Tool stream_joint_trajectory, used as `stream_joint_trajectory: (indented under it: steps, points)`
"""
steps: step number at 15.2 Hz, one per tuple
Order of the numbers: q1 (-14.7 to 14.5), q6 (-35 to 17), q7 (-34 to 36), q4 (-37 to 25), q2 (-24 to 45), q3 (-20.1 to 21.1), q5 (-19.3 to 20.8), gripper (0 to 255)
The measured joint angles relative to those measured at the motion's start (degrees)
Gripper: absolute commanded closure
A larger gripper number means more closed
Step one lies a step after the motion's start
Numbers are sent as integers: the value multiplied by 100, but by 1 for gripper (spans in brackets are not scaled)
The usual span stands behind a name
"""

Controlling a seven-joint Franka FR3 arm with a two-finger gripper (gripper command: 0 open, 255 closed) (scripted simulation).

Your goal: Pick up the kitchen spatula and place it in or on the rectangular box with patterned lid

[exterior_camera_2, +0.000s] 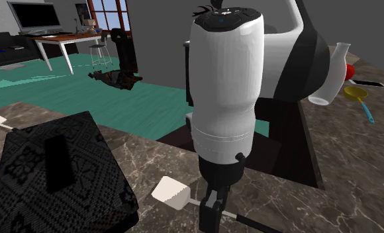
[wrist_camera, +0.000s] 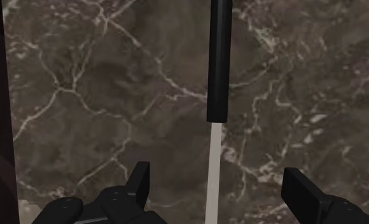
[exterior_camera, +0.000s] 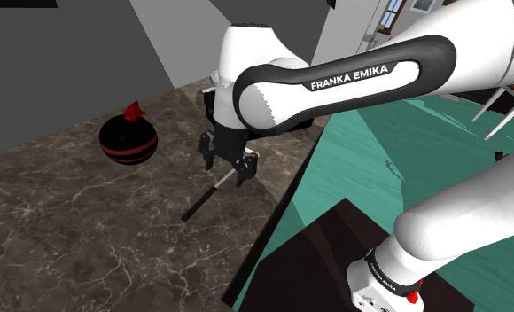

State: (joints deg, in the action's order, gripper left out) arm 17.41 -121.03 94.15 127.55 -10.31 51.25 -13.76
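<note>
The only legible writing is "FRANKA EMIKA" in white capitals on the dark band of the arm (exterior_camera: 353, 75). No label can be read on anything else. The worktop (exterior_camera: 87, 239) is dark brown marble with pale veins. Past its edge lie a teal floor (exterior_camera: 441, 151) and the dark stand. In the second exterior view the room behind has a brown table with white legs (exterior_camera_2: 65, 41) carrying a monitor (exterior_camera_2: 35, 16), and a paned window (exterior_camera_2: 111, 10). The kitchen spatula (wrist_camera: 219, 57) lies flat on the worktop, not far from the edge that faces the stand. It has a black handle, a thin pale shaft and a white blade that rests near a long side of the box (exterior_camera_2: 58, 172) without touching it. That box is black with a lace-like patterned lid and sits at the worktop's edge. The gripper (wrist_camera: 218, 178) hangs over the shaft with its fingers (wrist_camera: 139, 181) spread wide, the shaft passing between them untouched. A round black thing with red stripes (exterior_camera: 128, 139) stands well apart, nearer the far edge. A white bottle (exterior_camera_2: 331, 76) and a yellow utensil with a blue handle (exterior_camera_2: 357, 93) rest on another stretch of worktop.
</note>
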Motion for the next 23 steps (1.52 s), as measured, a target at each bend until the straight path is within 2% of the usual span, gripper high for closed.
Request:
stream_joint_trajectory:
  steps: [3, 4, 14, 23]
  points:
    - [1, -8, 3, 2, 6, 3, 4, 0]
    - [1, -8, 3, 2, 6, 3, 4, 255]
    - [1, -8, 3, 2, 6, 3, 4, 255]
    - [-29, 636, -102, -412, -284, -177, -136, 255]
